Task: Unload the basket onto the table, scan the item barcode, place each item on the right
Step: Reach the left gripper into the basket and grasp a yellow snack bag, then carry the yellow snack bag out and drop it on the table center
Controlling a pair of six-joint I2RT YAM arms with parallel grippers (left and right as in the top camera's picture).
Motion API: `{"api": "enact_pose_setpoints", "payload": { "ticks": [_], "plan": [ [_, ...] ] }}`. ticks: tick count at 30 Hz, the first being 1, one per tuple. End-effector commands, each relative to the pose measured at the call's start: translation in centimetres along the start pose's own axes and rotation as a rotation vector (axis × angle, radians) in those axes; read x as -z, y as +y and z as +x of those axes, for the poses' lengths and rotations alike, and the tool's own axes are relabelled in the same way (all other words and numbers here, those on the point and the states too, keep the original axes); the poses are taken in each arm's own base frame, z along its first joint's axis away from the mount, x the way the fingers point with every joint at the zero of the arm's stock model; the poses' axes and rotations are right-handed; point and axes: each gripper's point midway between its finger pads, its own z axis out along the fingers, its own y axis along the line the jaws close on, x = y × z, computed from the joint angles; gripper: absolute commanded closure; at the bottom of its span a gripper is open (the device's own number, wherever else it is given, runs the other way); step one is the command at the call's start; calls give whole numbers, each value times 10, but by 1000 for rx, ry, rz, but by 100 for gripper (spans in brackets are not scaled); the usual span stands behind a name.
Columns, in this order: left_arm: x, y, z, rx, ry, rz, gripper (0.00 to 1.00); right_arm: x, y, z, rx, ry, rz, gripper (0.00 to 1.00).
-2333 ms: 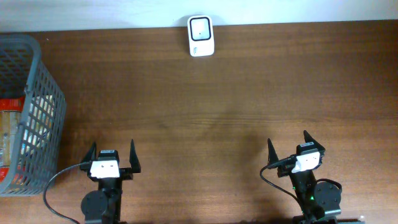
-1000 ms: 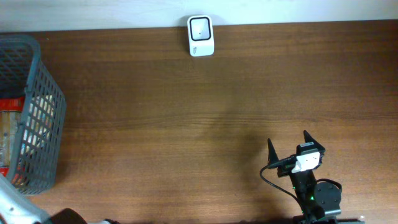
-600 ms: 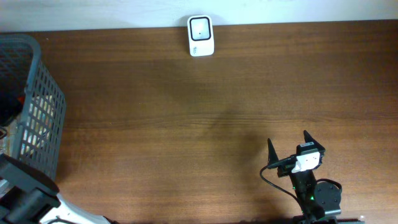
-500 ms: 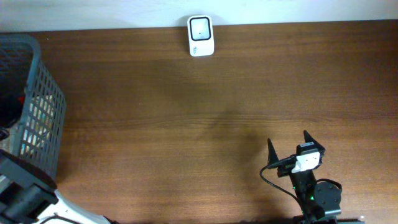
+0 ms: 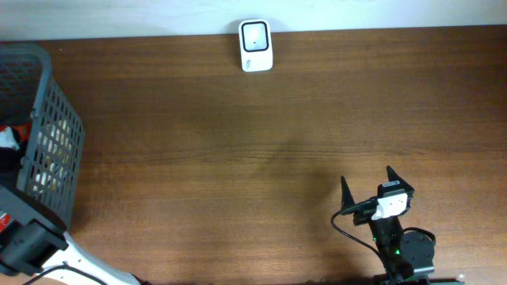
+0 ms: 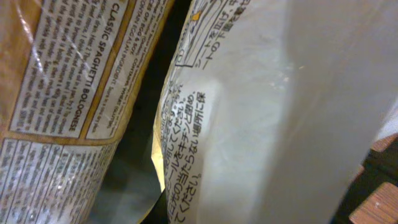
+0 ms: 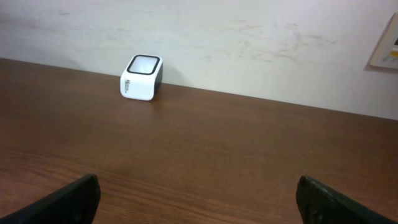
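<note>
Soft even light, sheen on blurry packet (image 6: 267, 124)

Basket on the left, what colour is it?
The basket is grey; the overhead view shows it best.

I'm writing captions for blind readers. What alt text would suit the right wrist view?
A small white scanner with a dark-rimmed window on top stands at the far edge of a brown wooden table, close to a pale wall. In the bottom corners, the right gripper shows its dark jaws wide open with nothing between them.
</note>
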Motion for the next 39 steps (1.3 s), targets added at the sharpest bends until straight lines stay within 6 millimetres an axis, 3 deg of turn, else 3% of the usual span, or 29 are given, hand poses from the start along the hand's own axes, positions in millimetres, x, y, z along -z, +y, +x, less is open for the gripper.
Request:
{"api": "enact_pose_setpoints", "payload": {
  "ticks": [1, 4, 7, 9, 11, 14, 17, 20, 24, 28, 31, 34, 35, 36, 37, 39],
  "plan": [
    [94, -12, -39, -7, -247, -13, 99, 0, 0, 3, 3, 1, -1, 1],
    [187, -26, -54, -22, -477, -28, 99, 0, 0, 3, 3, 1, -1, 1],
    [287, -49, -40, 55, -724, 16, 100, 0, 0, 3, 3, 1, -1, 2],
    [326, -88, -22, -33, -803, 161, 100, 0, 0, 3, 3, 1, -1, 1],
    [341, -147, 4, -167, -795, 313, 100, 0, 0, 3, 3, 1, -1, 1],
    [307, -227, 47, -367, -619, 405, 100, 0, 0, 3, 3, 1, -1, 1],
    [250, -287, 89, -522, -437, 385, 100, 0, 0, 3, 3, 1, -1, 1],
    [185, -322, 125, -652, -288, 294, 100, 0, 0, 3, 3, 1, -1, 1],
    [118, -366, 168, -1096, -163, 254, 100, 0, 0, 3, 3, 1, -1, 1],
    [53, -395, 217, -1439, 6, 275, 100, 0, 0, 3, 3, 1, -1, 1],
    [14, -397, 236, -1508, 116, 258, 100, 0, 0, 3, 3, 1, -1, 1],
    [-7, -399, 253, -1559, 189, 295, 100, 0, 0, 3, 3, 1, -1, 1],
    [-4, -408, 263, -1607, 189, 366, 100, 0, 0, 3, 3, 1, -1, 1],
    [-2, -419, 269, -1637, 166, 424, 100, 0, 0, 3, 3, 1, -1, 1],
    [2, -444, 277, -1668, 94, 507, 99, 0, 0, 3, 3, 1, -1, 1],
    [4, -467, 288, -1722, 19, 541, 98, 0, 0, 3, 3, 1, -1, 1]
  ]
}}
